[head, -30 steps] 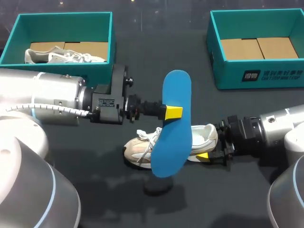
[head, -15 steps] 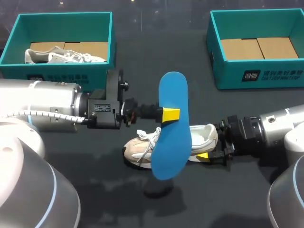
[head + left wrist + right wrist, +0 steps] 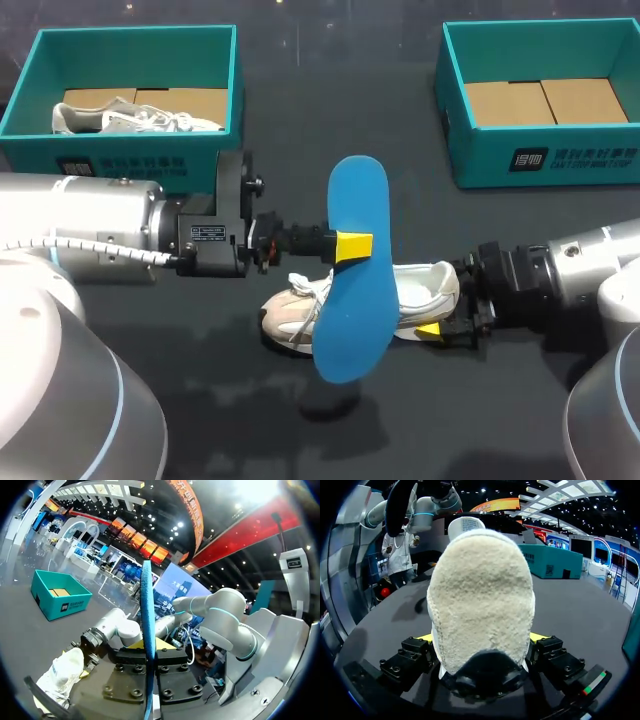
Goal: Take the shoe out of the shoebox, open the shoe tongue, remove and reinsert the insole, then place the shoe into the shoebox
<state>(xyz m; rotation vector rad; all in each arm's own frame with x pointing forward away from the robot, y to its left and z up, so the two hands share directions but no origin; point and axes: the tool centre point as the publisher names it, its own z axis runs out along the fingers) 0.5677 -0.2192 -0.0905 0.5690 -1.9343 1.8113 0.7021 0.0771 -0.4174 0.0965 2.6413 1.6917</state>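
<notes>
My left gripper (image 3: pixel 355 245) is shut on a blue insole (image 3: pixel 352 200), held up on edge above the middle of the table. In the left wrist view the insole (image 3: pixel 147 605) runs edge-on between the fingers of that gripper (image 3: pixel 148 649). Beneath it a white and beige shoe (image 3: pixel 292 312) stands on its sole on the dark table, its middle hidden by the insole. My right gripper (image 3: pixel 440 310) is at the shoe's heel. In the right wrist view the fuzzy heel (image 3: pixel 480 595) fills the gap of this gripper (image 3: pixel 481 639), with a finger against each side.
A teal shoebox (image 3: pixel 120 40) at the back left holds a second white shoe (image 3: pixel 135 117). Another teal shoebox (image 3: pixel 545 165) at the back right shows only its cardboard floor; it is also in the left wrist view (image 3: pixel 57 600).
My left gripper has drawn back a little to the left, carrying the insole with it. The shoe and the right arm have stayed put.
</notes>
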